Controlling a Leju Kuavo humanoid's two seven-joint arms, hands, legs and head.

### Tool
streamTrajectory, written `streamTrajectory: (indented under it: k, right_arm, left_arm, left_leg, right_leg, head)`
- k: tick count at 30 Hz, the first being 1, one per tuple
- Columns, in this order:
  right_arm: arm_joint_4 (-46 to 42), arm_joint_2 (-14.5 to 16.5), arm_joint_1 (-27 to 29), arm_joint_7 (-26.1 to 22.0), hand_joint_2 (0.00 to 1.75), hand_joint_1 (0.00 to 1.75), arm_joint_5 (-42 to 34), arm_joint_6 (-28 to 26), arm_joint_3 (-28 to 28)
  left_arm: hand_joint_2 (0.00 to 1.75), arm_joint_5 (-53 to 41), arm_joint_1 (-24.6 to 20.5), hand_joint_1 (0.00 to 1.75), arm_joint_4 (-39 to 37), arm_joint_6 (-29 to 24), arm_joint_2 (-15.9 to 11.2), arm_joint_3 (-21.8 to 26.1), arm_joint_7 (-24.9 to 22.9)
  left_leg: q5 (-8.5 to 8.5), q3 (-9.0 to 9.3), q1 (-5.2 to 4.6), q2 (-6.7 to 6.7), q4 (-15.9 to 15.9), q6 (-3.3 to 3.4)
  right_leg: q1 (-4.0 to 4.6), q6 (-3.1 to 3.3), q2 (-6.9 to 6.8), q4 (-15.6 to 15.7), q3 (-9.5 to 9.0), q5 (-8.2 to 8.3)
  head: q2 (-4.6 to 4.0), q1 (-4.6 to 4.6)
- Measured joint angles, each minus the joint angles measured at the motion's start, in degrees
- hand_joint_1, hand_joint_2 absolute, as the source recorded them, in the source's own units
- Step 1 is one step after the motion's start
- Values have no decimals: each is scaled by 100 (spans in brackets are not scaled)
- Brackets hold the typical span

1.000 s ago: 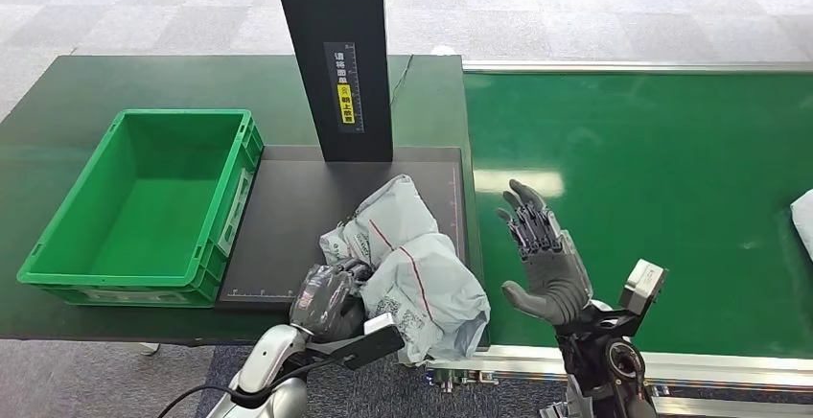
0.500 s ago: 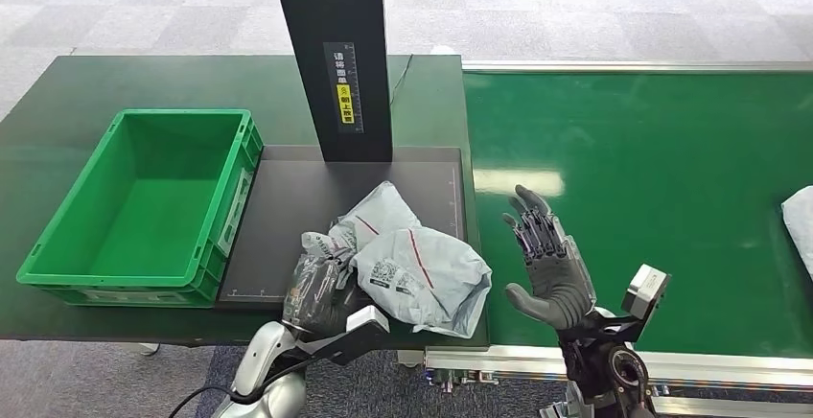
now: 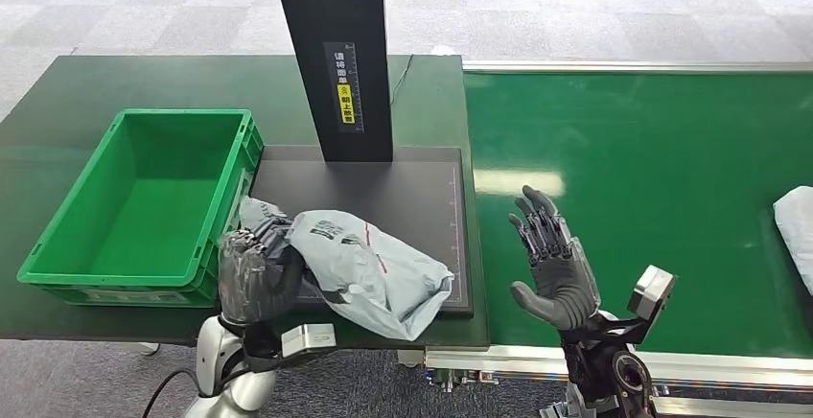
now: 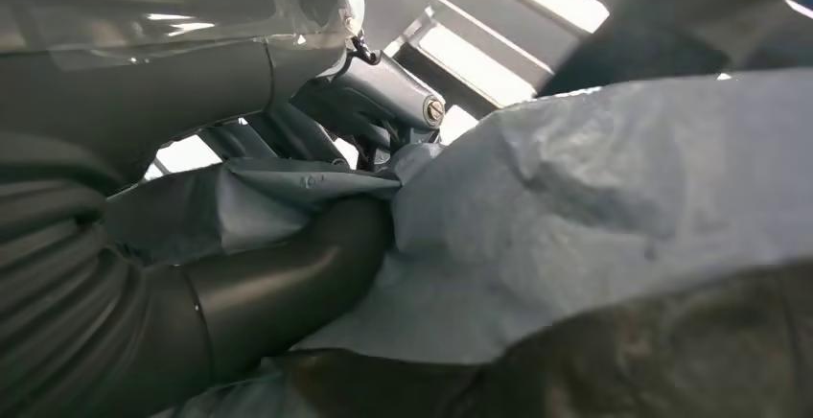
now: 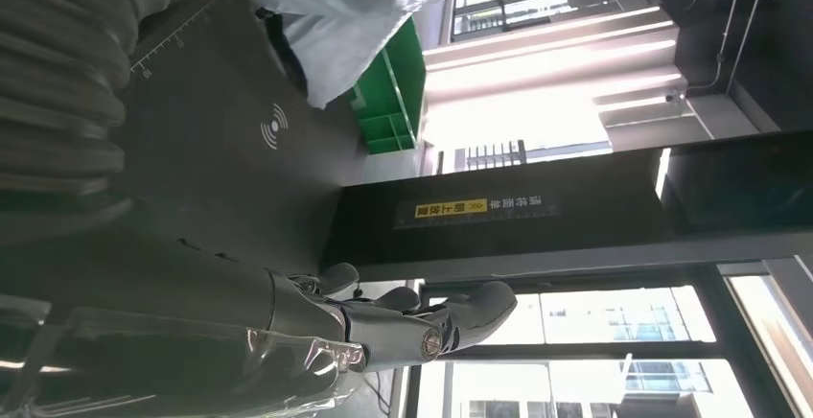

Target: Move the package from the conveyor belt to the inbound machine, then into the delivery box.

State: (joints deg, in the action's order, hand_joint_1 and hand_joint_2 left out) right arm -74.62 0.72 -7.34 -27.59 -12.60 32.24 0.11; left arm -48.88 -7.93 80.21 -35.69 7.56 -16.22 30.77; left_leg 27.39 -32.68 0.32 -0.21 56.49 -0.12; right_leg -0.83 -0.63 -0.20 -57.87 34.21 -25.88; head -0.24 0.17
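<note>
Grey package: pinched at one end by left robot hand, trailing over scanner plate beside green box; right robot hand open, empty; risk: slack bag snags box rim or slips.

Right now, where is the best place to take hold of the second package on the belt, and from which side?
Probably its near edge, from the right hand's side. The second package lies flat on the conveyor belt at the far right, partly cut off by the picture, so a pinch at a loose edge suits it. The left hand already holds the grey package.
</note>
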Motion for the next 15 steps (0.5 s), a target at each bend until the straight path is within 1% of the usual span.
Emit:
streamTrajectory:
  k: [8,10,12,15]
  right_arm:
    - [-2,0,0,1,175,0,-4,-3,0]
    - [-4,0,1,2,175,0,-9,-11,0]
    - [-26,0,16,8,175,0,-21,-40,0]
    - [-85,-1,67,39,175,0,-61,-95,0]
  left_arm:
    - [175,8,45,175,268,-3,13,242,25]
    - [175,-36,65,175,311,-7,51,311,120]
    - [175,-118,83,175,386,-12,166,518,368]
    - [175,-260,39,175,503,-14,347,1045,653]
  left_leg:
    - [0,-1,0,-1,0,0]
    - [0,-1,0,-1,0,0]
    - [0,-1,0,0,0,0]
    - [0,0,0,1,0,0]
  right_leg:
    - [0,0,0,0,0,0]
    - [0,0,0,0,1,0]
    - [0,0,0,0,1,0]
    - [0,0,0,0,1,0]
  head:
    - [0,0]
    - [0,0]
    - [0,1]
    - [0,1]
